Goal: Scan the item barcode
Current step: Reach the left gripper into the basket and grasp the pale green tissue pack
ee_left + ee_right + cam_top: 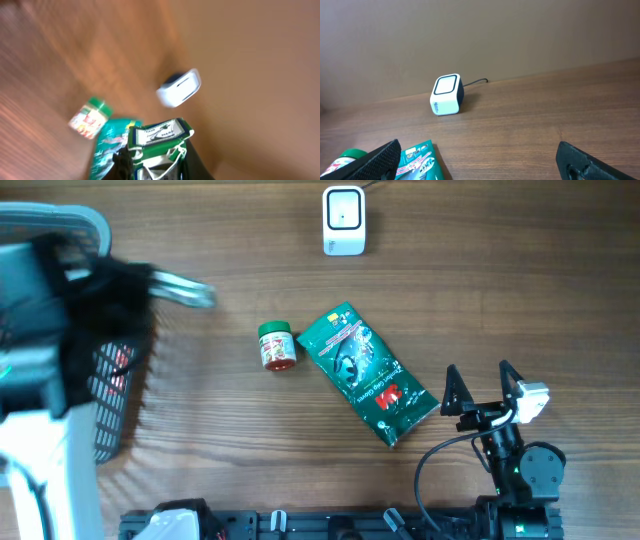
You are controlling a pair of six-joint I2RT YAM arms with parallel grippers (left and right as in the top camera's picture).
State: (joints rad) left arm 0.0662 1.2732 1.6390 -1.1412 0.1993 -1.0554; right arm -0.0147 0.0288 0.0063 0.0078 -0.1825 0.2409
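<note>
In the left wrist view my left gripper (157, 165) is shut on a green and white carton (160, 136), held up above the table. Its dark fingers (122, 162) flank the carton. The white barcode scanner (179, 88) lies beyond it and also stands at the back of the table (343, 220). In the overhead view the left arm (60, 330) is a blur at the far left, and the carton sticks out to the right of its gripper. My right gripper (482, 385) rests open and empty at the front right, facing the scanner (446, 95).
A green pouch (368, 375) lies at the table's middle, with a small green-lidded jar (278, 346) to its left. A grey mesh basket (110, 390) sits at the left edge under the left arm. The scanner's cable runs off the back.
</note>
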